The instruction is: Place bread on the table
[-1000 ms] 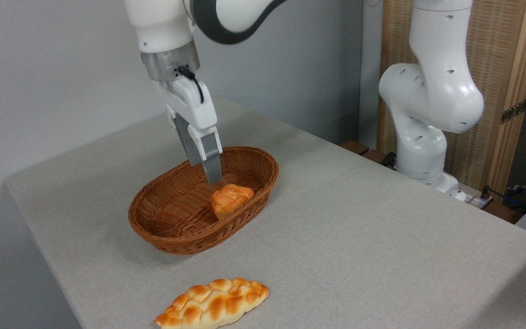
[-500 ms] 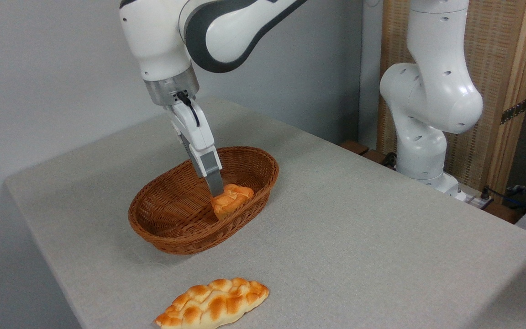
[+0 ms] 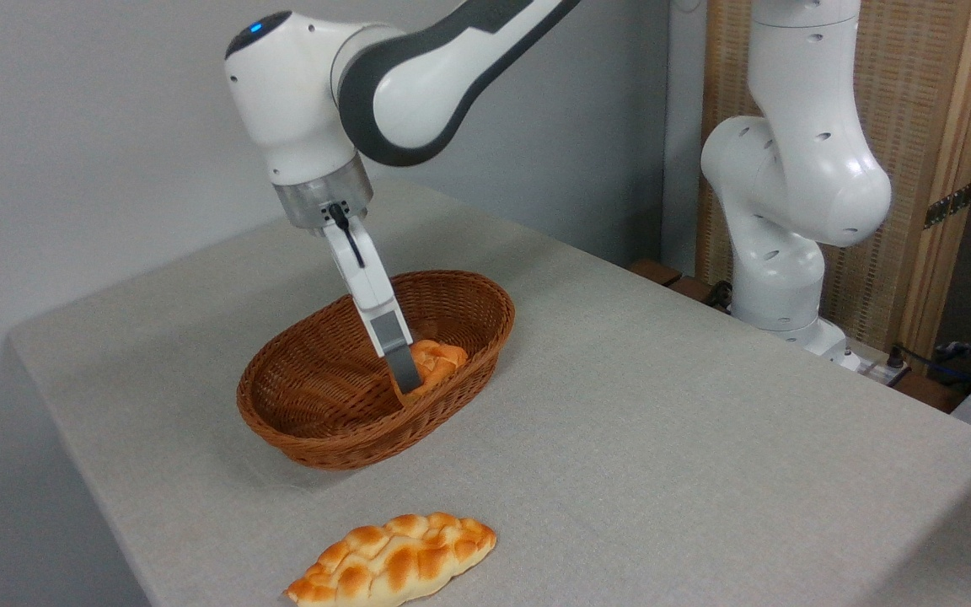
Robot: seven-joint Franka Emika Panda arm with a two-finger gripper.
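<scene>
The bread (image 3: 437, 360) — a small orange-golden knotted bun — is sitting just right of the gripper (image 3: 405, 384), partly hidden behind its near finger; the grey-beige clothed table (image 3: 662, 421) is spreading out below the gripper.

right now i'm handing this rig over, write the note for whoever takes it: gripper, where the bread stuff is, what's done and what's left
Gripper: lowered into the wicker basket, near finger in front of the small bun. Open or shut on it cannot be told from this view.
Small bun: inside the basket, near its right wall, not lifted.
Braided loaf: lies on the table at the front edge.
Done: reach into the basket.
Left: make sure of the grip, lift the bun out, set it on the cloth.
</scene>
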